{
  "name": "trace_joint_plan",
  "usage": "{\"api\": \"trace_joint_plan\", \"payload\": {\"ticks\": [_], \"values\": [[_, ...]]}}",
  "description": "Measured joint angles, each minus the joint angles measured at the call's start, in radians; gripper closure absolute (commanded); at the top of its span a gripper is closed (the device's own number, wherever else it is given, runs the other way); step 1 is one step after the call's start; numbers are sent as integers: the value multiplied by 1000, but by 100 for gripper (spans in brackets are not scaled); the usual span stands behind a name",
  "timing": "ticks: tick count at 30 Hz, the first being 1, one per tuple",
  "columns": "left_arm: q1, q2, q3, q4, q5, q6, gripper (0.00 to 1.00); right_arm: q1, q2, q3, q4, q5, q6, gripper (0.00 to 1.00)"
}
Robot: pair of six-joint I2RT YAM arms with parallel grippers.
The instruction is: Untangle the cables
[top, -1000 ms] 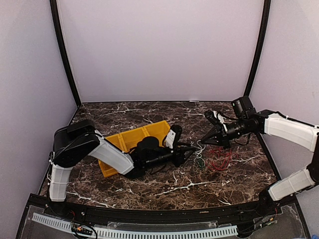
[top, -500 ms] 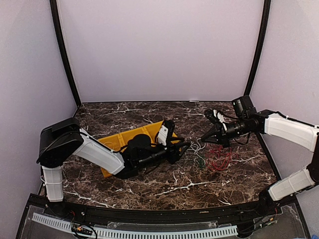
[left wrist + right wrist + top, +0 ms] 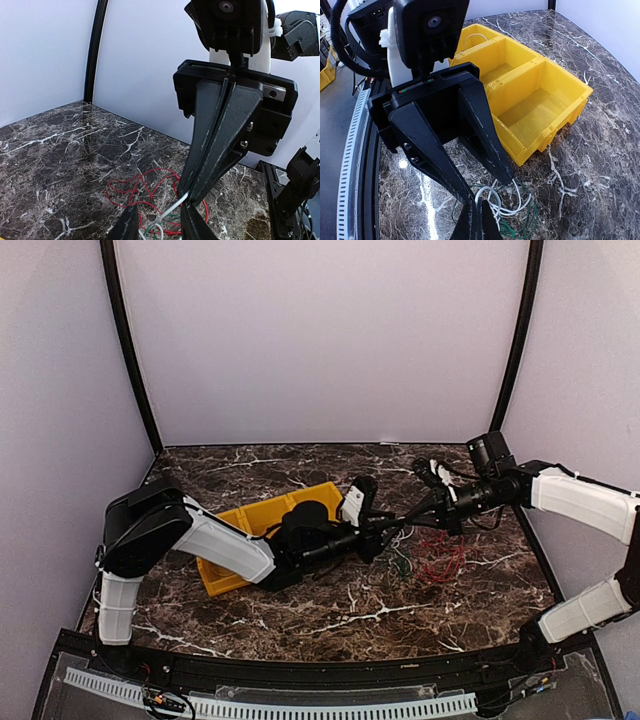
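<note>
Looking through the left wrist camera, I have the right gripper point(image 3: 184, 196) dead ahead, its two fingers pressed flat together with no gap. A strand of the white cable point(image 3: 170, 210) comes out of that pinched tip and runs down toward my side, so I read the right gripper as clamped on the white cable.

The left gripper point(image 3: 159, 226) sits directly below that tip with its fingers spread, and the white strand passes through the gap between them. I see neither finger pressing on it, so I call the left gripper parted and gripping nothing. The right wrist camera agrees: the left fingers stand in a wide V, tips apart, right in front of the closed right tip. White loops lie on the table point(image 3: 300, 610) under both tips.

The green cable point(image 3: 520, 231) is mixed in with those white loops, just beside the right tip. The red cable point(image 3: 440, 562) lies as a loose scribble on the table just past the right tip, on the side away from the left gripper. Whether it touches the green cable I cannot tell. Behind the left gripper, alongside its wrist, the yellow bin point(image 3: 547, 132) stands upright on the table.
</note>
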Motion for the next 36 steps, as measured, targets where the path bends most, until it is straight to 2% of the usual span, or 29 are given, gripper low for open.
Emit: {"api": "trace_joint_plan", "payload": {"ticks": [5,11,17,21,26,36], "values": [[0,24,20,0,18,1,72,-3,0,0,-1,2,3,100],[0,59,38,-2,14,0,78,-1,0,0,-3,-38,6,100],[0,131,155,-9,-62,8,87,-1,8,37,-74,-114,-18,100],[2,177,225,-24,-119,6,92,-1,6,141,-156,-164,-37,100],[7,187,224,-30,-138,0,97,-1,-29,266,-210,-173,-47,100],[9,176,124,-14,-140,-24,99,-1,-92,412,-269,-148,-34,100]]}}
